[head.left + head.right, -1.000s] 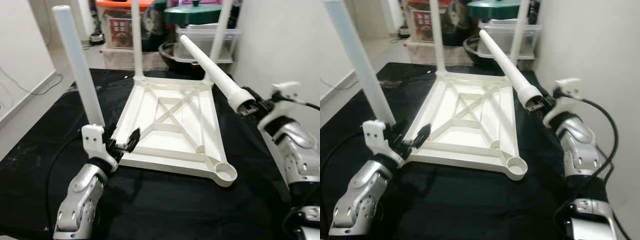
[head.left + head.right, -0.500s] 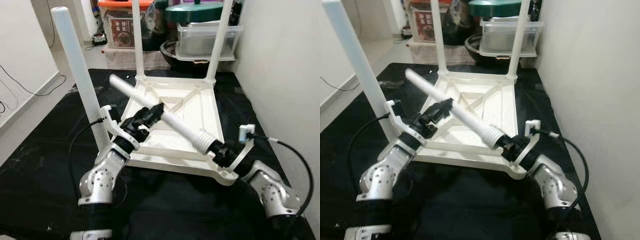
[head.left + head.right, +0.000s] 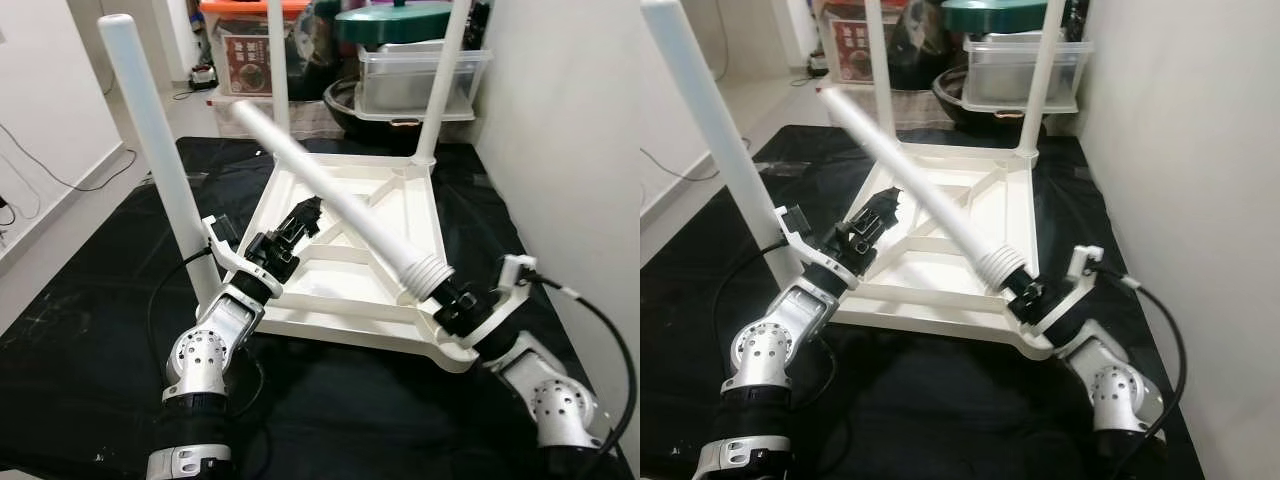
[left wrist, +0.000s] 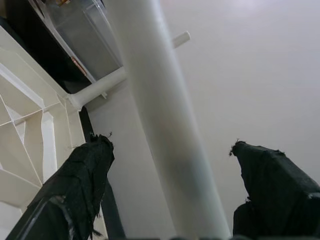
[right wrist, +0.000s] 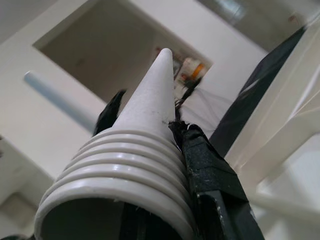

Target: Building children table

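While right pincer (image 3: 447,298) grips leg (image 3: 330,195), bin (image 3: 420,75) sits lidded.

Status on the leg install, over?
Right gripper shut on loose leg, threaded end by empty corner socket. Left gripper open under leg. Nothing blocking.

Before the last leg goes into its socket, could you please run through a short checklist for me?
1. Right hand shut on the loose leg near its threaded end: ok.
2. Left hand gripping the leg: not ok; in the left wrist view its fingers are spread, the leg between them.
3. Tabletop lying upside down on the black mat: ok.
4. Three other legs standing upright in their corners: ok.
5. Leg lined up with the near right corner socket: not ok; it slants steeply across the tabletop.
6. Socket free of debris: cannot tell; the right hand covers it.
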You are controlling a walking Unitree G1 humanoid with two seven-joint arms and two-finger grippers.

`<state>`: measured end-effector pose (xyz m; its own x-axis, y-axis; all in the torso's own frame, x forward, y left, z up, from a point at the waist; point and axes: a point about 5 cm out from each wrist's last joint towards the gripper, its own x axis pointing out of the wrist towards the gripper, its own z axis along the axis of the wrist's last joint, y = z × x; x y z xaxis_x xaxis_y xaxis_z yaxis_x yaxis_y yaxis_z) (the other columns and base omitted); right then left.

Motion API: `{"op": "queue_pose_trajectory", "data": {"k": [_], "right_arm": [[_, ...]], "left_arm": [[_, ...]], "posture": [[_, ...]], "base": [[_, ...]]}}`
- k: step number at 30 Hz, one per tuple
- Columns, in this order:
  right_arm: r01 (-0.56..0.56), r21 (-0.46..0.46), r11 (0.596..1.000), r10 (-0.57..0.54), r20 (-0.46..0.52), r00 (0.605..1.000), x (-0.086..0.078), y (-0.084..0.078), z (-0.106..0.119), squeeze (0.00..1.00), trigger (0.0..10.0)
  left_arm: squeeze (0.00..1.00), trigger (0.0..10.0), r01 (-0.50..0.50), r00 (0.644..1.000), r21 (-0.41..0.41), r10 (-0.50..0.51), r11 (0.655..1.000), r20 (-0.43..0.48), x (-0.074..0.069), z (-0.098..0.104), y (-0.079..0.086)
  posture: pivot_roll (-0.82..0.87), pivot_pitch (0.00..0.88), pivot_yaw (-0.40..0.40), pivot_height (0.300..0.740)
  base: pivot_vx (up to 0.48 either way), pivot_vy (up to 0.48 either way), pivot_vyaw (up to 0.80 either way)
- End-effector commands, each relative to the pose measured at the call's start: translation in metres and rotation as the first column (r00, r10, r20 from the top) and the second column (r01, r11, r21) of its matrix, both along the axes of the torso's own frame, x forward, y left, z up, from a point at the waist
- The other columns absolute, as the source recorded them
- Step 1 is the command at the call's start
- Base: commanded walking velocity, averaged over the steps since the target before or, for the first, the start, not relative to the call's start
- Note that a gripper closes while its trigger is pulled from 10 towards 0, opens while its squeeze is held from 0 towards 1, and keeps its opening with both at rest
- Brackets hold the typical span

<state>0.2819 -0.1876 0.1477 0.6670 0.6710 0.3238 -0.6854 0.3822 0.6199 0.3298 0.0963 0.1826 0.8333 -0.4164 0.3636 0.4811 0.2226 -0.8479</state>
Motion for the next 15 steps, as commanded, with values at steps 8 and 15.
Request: {"op": "queue_pose_trajectory", "data": {"k": [8,15], "right_arm": [[-0.315,-0.020,0.949,0.316,0.019,0.949,-0.028,0.018,0.005,0.00,0.0],[-0.372,-0.074,0.925,0.372,-0.021,0.928,-0.031,0.018,-0.001,0.00,0.0]], "left_arm": [[0.00,10.0,0.134,0.990,-0.103,-0.129,0.986,0.056,0.006,0.014,-0.008],[0.00,10.0,0.250,0.961,-0.121,-0.230,0.961,0.153,-0.007,0.026,-0.014]], "posture": [[-0.12,0.000,0.029,0.740],[-0.12,0.000,0.025,0.740]], "base": [[0.000,0.000,0.00],[0.000,0.000,0.00]]}}
